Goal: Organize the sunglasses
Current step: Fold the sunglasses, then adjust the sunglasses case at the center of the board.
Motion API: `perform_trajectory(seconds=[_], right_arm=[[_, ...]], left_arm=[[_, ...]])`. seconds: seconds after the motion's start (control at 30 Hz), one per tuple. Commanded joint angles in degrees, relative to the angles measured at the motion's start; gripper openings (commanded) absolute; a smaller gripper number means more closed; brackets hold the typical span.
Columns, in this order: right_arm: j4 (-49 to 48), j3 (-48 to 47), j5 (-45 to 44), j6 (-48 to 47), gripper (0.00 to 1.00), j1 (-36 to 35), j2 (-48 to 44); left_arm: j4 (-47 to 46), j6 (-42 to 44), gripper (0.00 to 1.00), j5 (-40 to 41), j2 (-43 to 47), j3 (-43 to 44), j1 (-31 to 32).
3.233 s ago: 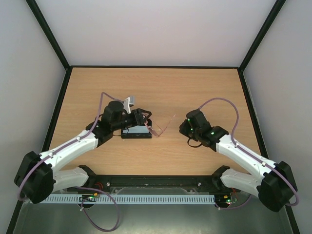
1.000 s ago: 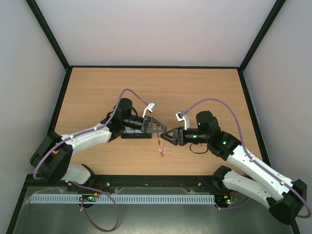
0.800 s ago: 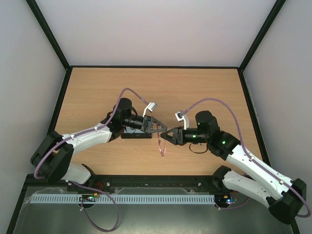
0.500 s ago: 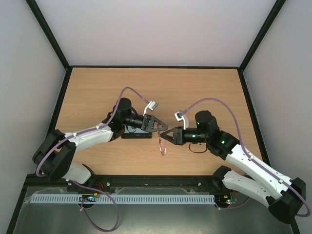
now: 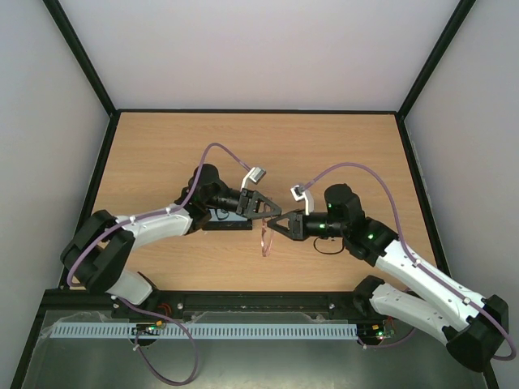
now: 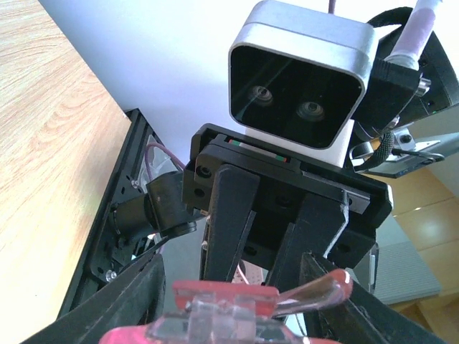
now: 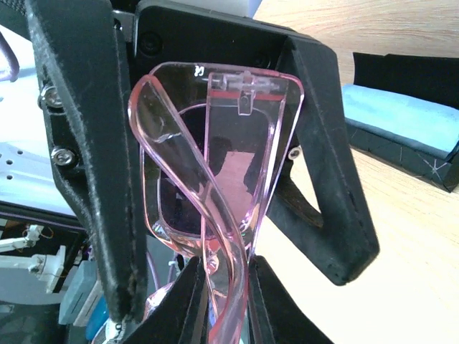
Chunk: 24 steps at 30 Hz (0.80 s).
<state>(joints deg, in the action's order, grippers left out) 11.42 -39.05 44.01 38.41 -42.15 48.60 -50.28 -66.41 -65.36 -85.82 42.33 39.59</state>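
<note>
The sunglasses point(image 5: 266, 241), thin pink translucent frame, hang in the air between my two grippers just right of the black case point(image 5: 231, 224). My right gripper point(image 5: 274, 229) is shut on them; in the right wrist view its jaws point(image 7: 222, 301) pinch the lower rim and a curved arm of the sunglasses point(image 7: 237, 143). My left gripper point(image 5: 274, 214) faces it from the left. Its fingers point(image 7: 79, 143) stand spread on either side of the frame, and I cannot tell whether they touch it. In the left wrist view the sunglasses' hinge point(image 6: 229, 301) lies between the left gripper point(image 6: 237, 287) fingers.
The black case point(image 7: 401, 79) lies open on the wooden table with a light blue cloth point(image 7: 391, 115) in it, just behind the left gripper. Black frame rails point(image 5: 259, 111) edge the table, with white walls around.
Since 3.2 s ago the sunglasses left the case area and the right arm came in and gripped them. Over the last second the left gripper edged right, closer around them.
</note>
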Motion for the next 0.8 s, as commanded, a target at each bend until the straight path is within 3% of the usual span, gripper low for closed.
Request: perform_trajectory(seconds=[0.0, 0.13, 0.37, 0.57, 0.77], right_arm=[[-0.1, -0.4, -2.4, -0.2, 0.07, -0.4, -0.2], [1.5, -0.4, -4.6, 0.5, 0.04, -0.4, 0.3], [5.0, -0.5, -9.4, 1.3, 0.03, -0.4, 0.8], [12.2, -4.7, -18.2, -1.5, 0.02, -0.4, 3.7], [16.1, -10.2, -23.1, -3.9, 0.01, -0.4, 8.1]], left_arm=[[-1.5, 0.9, 0.57, -0.3, -0.3, 0.8, 0.2], [3.0, 3.6, 0.67, 1.1, 0.5, 1.7, -1.5], [14.9, 8.1, 0.81, 8.0, 6.2, 1.1, -11.2], [47.2, 18.6, 0.85, 28.5, 15.0, 0.0, -14.7], [55.8, 14.3, 0.82, 42.8, 24.7, -13.1, -11.5]])
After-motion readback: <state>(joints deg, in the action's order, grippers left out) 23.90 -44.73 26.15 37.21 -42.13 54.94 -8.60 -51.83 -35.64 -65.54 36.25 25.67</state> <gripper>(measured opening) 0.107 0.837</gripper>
